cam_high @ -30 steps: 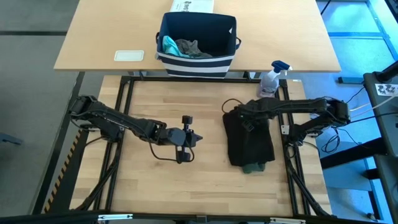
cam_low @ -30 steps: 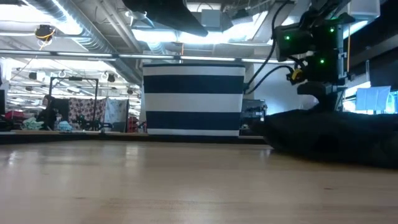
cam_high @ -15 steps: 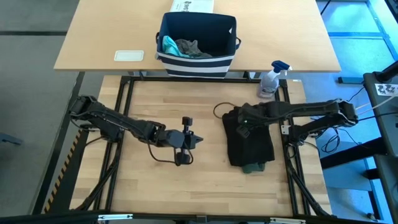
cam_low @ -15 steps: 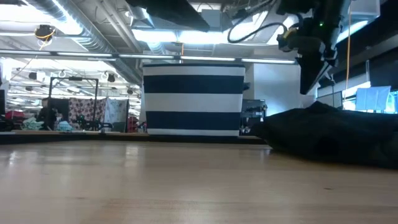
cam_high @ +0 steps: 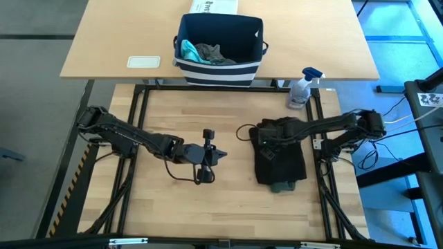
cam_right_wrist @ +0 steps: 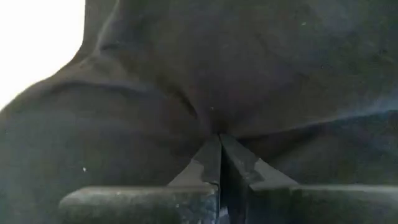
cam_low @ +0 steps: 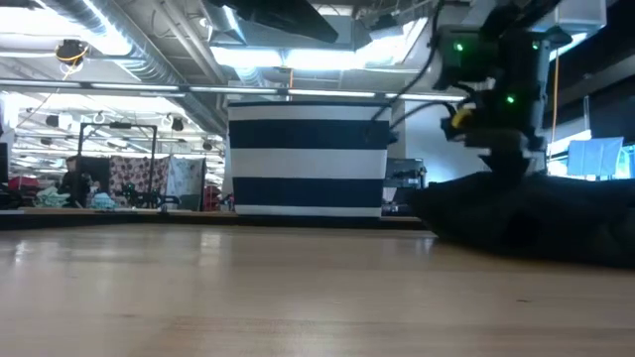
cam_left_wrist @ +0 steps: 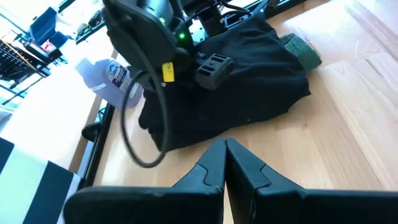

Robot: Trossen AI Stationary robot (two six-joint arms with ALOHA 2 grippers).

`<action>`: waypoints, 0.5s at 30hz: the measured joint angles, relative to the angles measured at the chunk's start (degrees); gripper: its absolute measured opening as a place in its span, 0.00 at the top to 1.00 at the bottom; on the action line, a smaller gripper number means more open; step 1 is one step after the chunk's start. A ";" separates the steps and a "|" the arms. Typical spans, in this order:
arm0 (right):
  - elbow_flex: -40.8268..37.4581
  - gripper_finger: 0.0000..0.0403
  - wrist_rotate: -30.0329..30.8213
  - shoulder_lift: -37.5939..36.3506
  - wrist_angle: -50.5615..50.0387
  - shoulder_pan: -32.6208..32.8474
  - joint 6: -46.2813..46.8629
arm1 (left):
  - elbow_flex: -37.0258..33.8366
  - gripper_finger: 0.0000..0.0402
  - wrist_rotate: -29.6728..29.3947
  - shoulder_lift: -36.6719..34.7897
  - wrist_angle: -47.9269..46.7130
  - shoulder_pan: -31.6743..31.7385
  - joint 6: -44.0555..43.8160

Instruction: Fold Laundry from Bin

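Right gripper (cam_high: 266,140), fingers together, presses onto the folded black cloth T-shirt (cam_high: 280,160) right of centre, likely flattening the stack. Left gripper (cam_high: 208,156), closed and empty, waits mid-frame. Navy striped fabric bin (cam_high: 219,65) sits top centre.

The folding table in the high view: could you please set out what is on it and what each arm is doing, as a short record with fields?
black T-shirt: folded pile on the right half of the table
olive-green piece: peeks out under the pile's near edge
bin: on the far table, teal piece and grey T-shirt inside
spray bottle: beside the far right corner
right pincer: shut, pressed onto the black T-shirt's far left part
left pincer: shut, empty, mid-table, pointing at the pile
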 joint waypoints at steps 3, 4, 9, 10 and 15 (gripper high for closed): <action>-1.08 0.99 -0.35 -0.02 -3.95 -0.02 1.47 | 0.00 1.00 0.00 0.00 0.01 0.00 -0.01; -1.17 0.99 -0.27 -0.02 -6.20 0.00 1.92 | 0.00 1.00 0.02 0.00 0.00 0.00 -0.02; -1.19 0.99 0.67 -0.51 -11.43 -0.02 2.97 | 0.00 1.00 0.02 0.00 0.00 0.00 -0.02; -1.19 0.99 0.80 -0.85 -11.45 -0.02 2.97 | 0.00 1.00 0.02 0.00 0.01 0.00 -0.01; -1.19 0.99 0.70 -3.87 -10.53 0.03 3.44 | 0.00 1.00 -0.04 0.00 -0.02 0.00 0.05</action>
